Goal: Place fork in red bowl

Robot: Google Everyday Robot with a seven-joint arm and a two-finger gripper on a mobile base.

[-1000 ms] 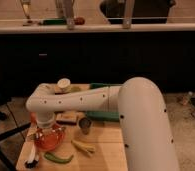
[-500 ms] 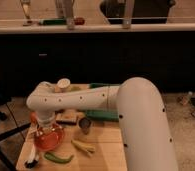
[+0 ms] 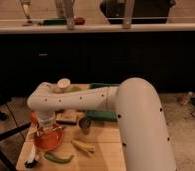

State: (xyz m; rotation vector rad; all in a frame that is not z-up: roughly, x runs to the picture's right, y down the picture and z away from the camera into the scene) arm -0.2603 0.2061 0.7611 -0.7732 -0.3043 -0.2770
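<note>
The red bowl (image 3: 50,141) sits on the wooden table (image 3: 103,150) at the front left. My white arm reaches in from the right and bends down at its left end. My gripper (image 3: 43,128) hangs straight over the bowl's left half, down at its rim. A thin pale sliver that looks like the fork (image 3: 40,133) lies slanted across the bowl's left rim, right under the gripper. I cannot tell whether the gripper holds it.
A little metal cup (image 3: 85,125) stands right of the bowl. A yellow banana-like piece (image 3: 84,146) and a green pepper (image 3: 59,158) lie in front. A white-handled utensil (image 3: 31,161) lies at the front left corner. A green tray (image 3: 105,115) lies behind under the arm.
My gripper has opened about halfway. The gripper stays over the red bowl, perhaps a touch lower than before.
</note>
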